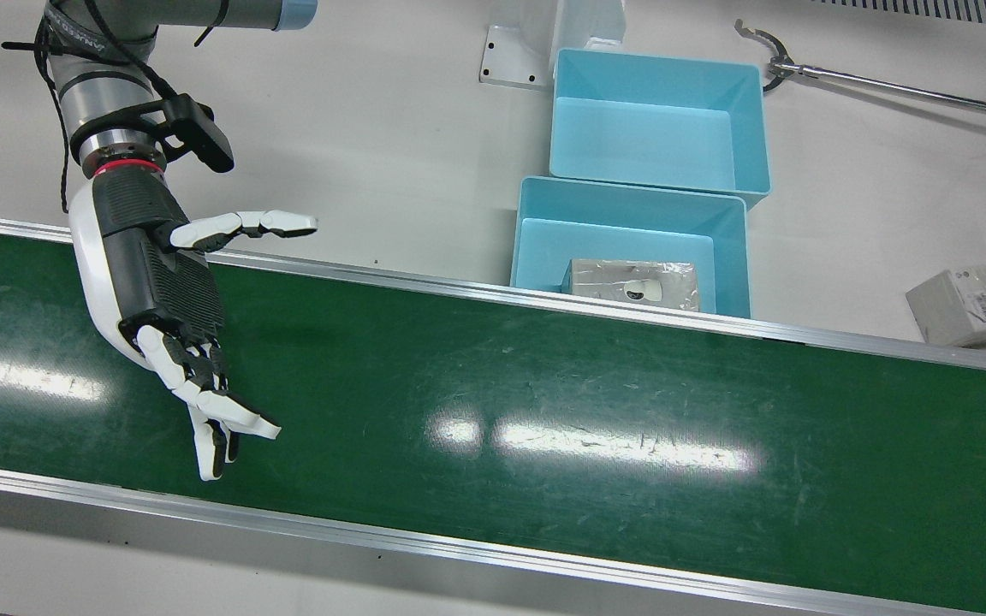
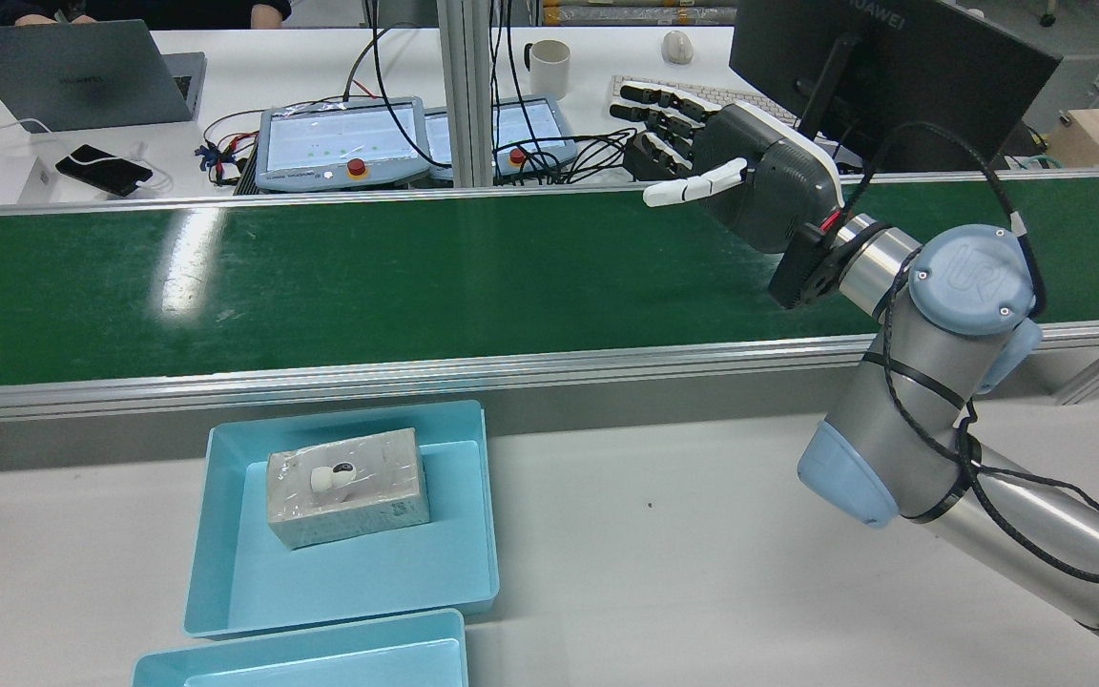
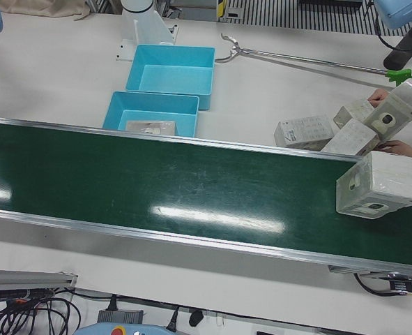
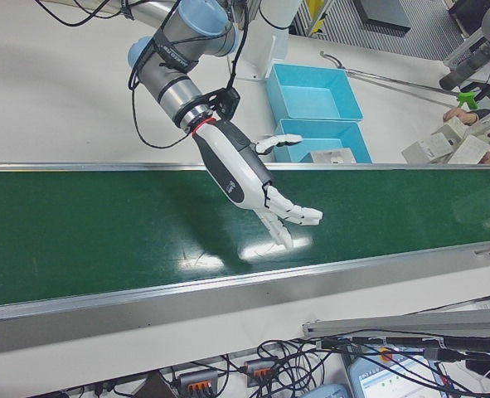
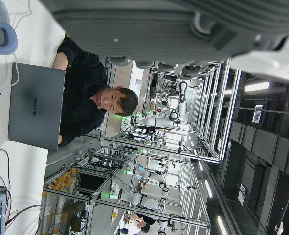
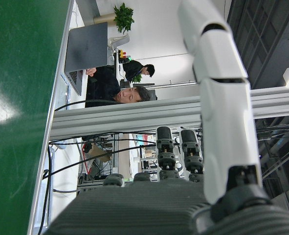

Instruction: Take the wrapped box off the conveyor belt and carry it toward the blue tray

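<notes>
Above the green conveyor belt in the front view, the right hand hangs with its fingers spread apart and empty, thumb stretched toward the belt's far rail. Its arm comes down from the upper left corner. Beyond the belt stand two blue trays; the nearer blue tray holds a wrapped box. A long reach tool lies on the white table.

From the rear view, the right hand is held out over the belt, palm facing left, fingers extended and apart, holding nothing. The boxed tray sits on the near side of the belt.

On the left-front view, a second wrapped box rests on the belt's right end, well apart from the trays. More boxes lie beside the belt, near a person's hand.

Across the right-front view, the right hand slopes down over the belt, fingers fanned open.

Through the left hand view only the left hand underside shows at the top; whether its fingers are apart cannot be told.

Along the right hand view, one white finger stands straight beside the belt.
</notes>
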You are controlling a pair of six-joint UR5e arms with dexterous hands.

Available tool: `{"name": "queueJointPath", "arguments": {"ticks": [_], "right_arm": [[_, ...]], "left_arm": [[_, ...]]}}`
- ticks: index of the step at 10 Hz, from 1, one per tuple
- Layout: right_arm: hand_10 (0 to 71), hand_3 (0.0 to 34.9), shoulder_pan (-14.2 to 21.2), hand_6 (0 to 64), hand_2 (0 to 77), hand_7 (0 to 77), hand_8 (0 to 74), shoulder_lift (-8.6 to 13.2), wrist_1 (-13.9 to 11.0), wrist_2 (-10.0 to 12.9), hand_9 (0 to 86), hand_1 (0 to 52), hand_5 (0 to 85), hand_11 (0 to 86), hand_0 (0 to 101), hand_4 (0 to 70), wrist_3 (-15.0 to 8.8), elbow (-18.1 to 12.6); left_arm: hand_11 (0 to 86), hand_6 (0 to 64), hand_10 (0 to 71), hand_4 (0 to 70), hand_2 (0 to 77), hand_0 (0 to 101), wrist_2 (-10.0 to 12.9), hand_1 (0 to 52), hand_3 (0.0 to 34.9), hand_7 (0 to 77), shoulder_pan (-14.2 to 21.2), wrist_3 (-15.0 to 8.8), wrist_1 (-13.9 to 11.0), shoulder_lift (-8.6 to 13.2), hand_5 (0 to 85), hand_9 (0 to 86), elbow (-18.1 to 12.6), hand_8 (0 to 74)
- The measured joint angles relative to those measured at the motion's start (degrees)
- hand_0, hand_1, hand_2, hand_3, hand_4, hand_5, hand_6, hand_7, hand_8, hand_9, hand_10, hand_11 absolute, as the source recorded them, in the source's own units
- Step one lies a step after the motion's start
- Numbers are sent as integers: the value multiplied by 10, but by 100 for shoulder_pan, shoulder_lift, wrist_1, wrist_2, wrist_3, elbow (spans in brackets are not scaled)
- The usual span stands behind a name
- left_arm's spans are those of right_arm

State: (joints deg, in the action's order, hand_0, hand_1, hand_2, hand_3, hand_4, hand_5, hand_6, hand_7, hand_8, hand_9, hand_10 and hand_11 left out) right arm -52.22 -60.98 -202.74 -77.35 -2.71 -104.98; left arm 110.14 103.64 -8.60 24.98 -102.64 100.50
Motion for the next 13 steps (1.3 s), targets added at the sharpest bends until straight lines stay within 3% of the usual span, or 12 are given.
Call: {"name": "queueJointPath", "arguments": {"ticks": [4,5,8,9,10,11,13], "right_arm": [[0,62,-10,38,158,169,0,-341,-71,0,22,202,180,16,518,109,22,-302],[0,49,-9,38,158,169,0,-364,-63,3,22,202,180,16,518,87,33,-323],[0,46,-8,38,142,158,0,-385,-54,2,22,202,180,16,513,109,67,-332],[0,16,-8,38,131,158,0,-386,-51,-1,22,185,158,16,513,76,77,-337],[0,18,-8,49,136,158,0,-386,-49,-4,22,164,158,16,511,104,79,-342],[0,16,-8,49,114,158,0,-386,-45,-6,22,175,164,16,510,109,80,-341],[0,16,-5,49,93,142,0,-370,-12,-6,22,169,153,16,498,93,84,-342]], "left_arm": [[0,0,5,0,11,0,0,0,0,5,0,0,0,0,11,0,0,5],[5,0,5,0,11,0,0,0,0,5,0,0,0,0,5,5,0,5],[0,0,5,0,11,0,0,0,0,5,0,0,0,0,5,0,0,5],[0,0,5,0,11,0,0,0,0,5,0,0,0,0,5,5,0,5],[0,0,5,0,5,0,0,0,0,5,0,0,0,0,5,5,0,5],[0,0,5,0,5,0,0,0,0,5,0,0,0,0,5,5,0,5],[0,0,5,0,11,0,0,0,0,5,0,0,0,0,11,0,0,5]]}}
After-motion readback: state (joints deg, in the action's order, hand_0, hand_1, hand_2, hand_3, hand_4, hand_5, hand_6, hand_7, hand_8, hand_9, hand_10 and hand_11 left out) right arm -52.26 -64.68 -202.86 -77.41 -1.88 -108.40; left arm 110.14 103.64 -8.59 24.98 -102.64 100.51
